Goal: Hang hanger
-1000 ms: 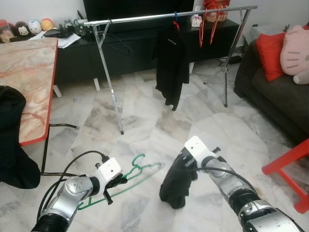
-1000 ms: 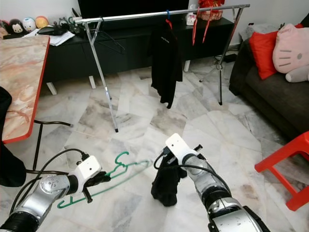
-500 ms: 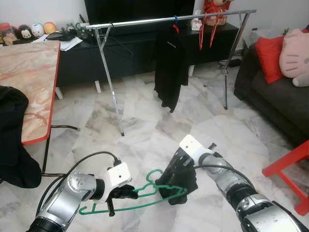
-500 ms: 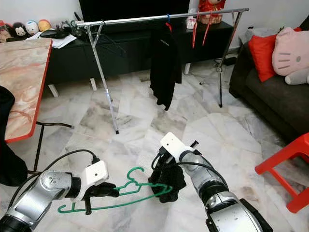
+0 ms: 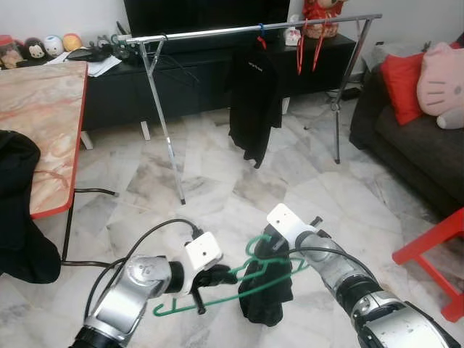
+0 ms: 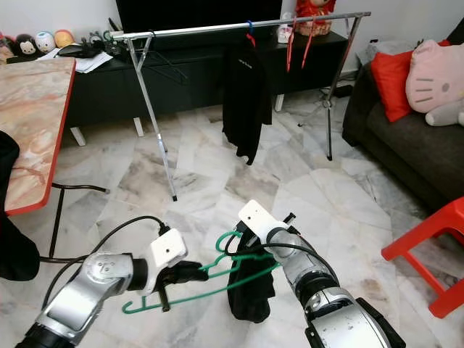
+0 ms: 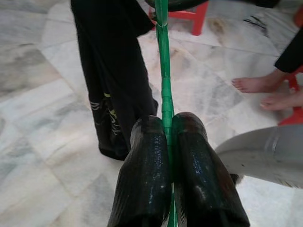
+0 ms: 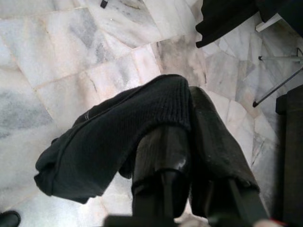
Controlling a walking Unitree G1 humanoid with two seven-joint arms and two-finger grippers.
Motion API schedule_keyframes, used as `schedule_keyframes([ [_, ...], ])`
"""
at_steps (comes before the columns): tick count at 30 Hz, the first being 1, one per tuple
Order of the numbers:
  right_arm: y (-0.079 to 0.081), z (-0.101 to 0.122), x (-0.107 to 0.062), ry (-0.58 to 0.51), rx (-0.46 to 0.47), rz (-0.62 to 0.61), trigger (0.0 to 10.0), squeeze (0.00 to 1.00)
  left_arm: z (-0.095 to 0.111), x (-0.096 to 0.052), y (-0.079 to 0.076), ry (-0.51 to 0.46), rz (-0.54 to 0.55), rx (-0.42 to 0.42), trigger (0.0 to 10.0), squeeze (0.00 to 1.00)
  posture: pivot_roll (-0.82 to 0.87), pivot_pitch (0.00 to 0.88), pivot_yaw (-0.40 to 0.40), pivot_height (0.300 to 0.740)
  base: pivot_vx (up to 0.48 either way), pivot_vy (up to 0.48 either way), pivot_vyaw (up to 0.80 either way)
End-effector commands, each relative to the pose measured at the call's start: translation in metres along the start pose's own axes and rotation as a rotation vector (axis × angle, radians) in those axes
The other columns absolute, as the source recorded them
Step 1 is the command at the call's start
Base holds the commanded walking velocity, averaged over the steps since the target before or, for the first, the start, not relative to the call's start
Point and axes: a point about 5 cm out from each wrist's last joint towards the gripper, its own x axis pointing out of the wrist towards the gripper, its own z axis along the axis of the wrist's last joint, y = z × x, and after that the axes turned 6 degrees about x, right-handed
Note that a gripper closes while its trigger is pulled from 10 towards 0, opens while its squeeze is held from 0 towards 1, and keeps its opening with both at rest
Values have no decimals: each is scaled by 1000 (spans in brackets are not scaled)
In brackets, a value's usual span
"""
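Left end effector (image 7: 166, 142) pinches the green hanger (image 5: 243, 290); right end effector (image 8: 189, 137) clamps the black garment (image 5: 264, 293).

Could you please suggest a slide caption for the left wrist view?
Left gripper clamps the green hanger beside a hanging black garment above the marble floor.

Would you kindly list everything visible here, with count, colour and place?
hanger: one, green, gripped low in front
garment: one, black, dangling from the right gripper
clothes rack: one, silver, ahead
hung shirt: one, black, on the rack
red hangers: two, on the rack's right end
table: one, marble-patterned top with red edge, left
sofa: one, dark, right
red cushion: one, on the sofa
person's feet: two, bare, on the floor
left gripper: shut on the hanger
right gripper: shut on the garment
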Motion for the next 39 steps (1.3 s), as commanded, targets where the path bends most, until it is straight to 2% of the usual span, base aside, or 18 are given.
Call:
schedule_keyframes([
  [1,-7,8,1,-16,6,-26,10000,0,4,-1,5,4,34,5,10000,0,6,0,-47,740,0,0,0],
  [5,-9,8,1,-18,7,-28,10000,0,-1,-1,5,47,44,29,10000,0,6,0,-48,740,0,0,0],
  [16,-11,7,0,-12,2,-31,10000,0,-11,-13,5,125,3,73,10000,0,11,0,-53,740,0,0,0],
  [28,-11,6,0,-12,1,-29,10000,0,-11,-9,11,102,107,30,10000,0,9,0,-52,740,0,0,0],
  [30,-9,7,0,-14,1,-25,10000,0,-9,-9,16,101,158,32,10000,0,9,0,-53,740,0,0,0],
  [39,-9,7,0,-13,2,-22,10000,0,-10,-13,30,143,262,41,10000,0,10,0,-53,740,0,0,0],
])
